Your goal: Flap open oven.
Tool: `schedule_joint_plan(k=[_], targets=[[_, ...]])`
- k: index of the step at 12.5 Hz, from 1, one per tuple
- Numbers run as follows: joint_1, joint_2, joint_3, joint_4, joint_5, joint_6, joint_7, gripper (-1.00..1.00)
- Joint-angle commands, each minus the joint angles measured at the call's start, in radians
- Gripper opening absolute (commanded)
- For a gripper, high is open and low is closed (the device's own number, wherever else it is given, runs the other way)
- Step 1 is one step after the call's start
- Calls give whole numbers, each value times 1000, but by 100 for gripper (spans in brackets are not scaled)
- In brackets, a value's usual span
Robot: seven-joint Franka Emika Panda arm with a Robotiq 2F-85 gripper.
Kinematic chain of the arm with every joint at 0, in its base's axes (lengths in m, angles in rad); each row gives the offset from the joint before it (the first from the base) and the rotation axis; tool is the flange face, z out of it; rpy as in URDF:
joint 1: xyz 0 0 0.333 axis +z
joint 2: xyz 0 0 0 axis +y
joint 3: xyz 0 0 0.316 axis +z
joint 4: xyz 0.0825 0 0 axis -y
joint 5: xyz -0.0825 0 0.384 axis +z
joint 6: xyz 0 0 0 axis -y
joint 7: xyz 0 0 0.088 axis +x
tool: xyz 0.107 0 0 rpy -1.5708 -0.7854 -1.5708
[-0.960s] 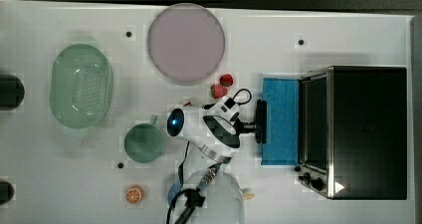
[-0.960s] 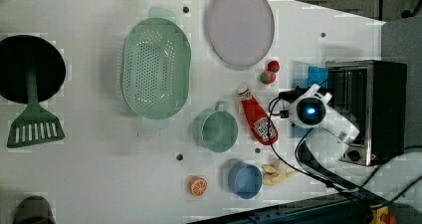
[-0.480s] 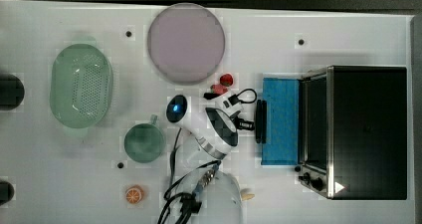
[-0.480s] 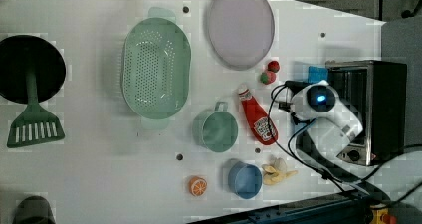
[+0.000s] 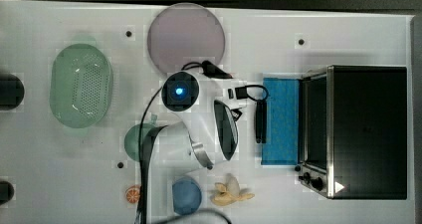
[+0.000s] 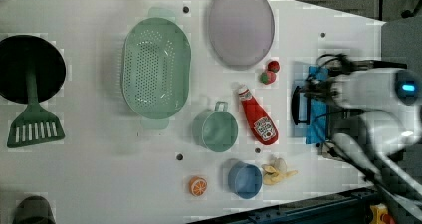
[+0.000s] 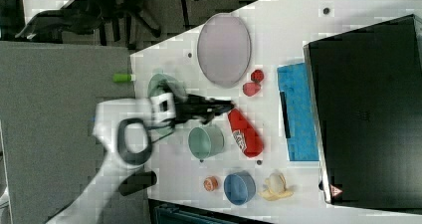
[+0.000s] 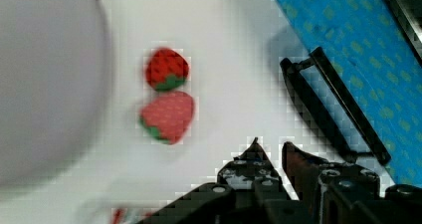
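The oven (image 5: 368, 129) sits at the far end of the desk (image 5: 348, 40) from the fingers (image 8: 298, 159). Its blue glass door (image 5: 281, 119) is already flapped all the way down, lying flat towards them. The dark bar handle (image 5: 260, 119) at the door's free edge is the part of the oven closest to the fingers. In the wrist view it lies just beyond the tips, apart from them and not touched. A second ago we had the fingers right at that handle in the top view. Since then the arm has drawn back and swung round, leaving the bar bare, and the door has stayed down where it lay. The fingers now stand a narrow gap apart and are clamped on nothing. We judge from this that the opening is done and only the retreat is left, since the door seems to rest open by its own weight. On the other side of the fingers from the handle lie two strawberries (image 8: 166, 92), and past them the pale plate (image 5: 188, 34). The ketchup bottle (image 6: 258, 122) and the green cup (image 6: 215, 129) lie further off on the desk, well apart from the door.
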Motion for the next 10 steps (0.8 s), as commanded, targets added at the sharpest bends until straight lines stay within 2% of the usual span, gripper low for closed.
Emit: schedule_joint_plan(k=[1, 6, 10], targets=[[-24, -127, -18, 23, 92, -109, 52, -65], [-27, -381, -37, 43, 259, -315, 53, -65], [-26, -482, -38, 84, 273, -433, 53, -65]])
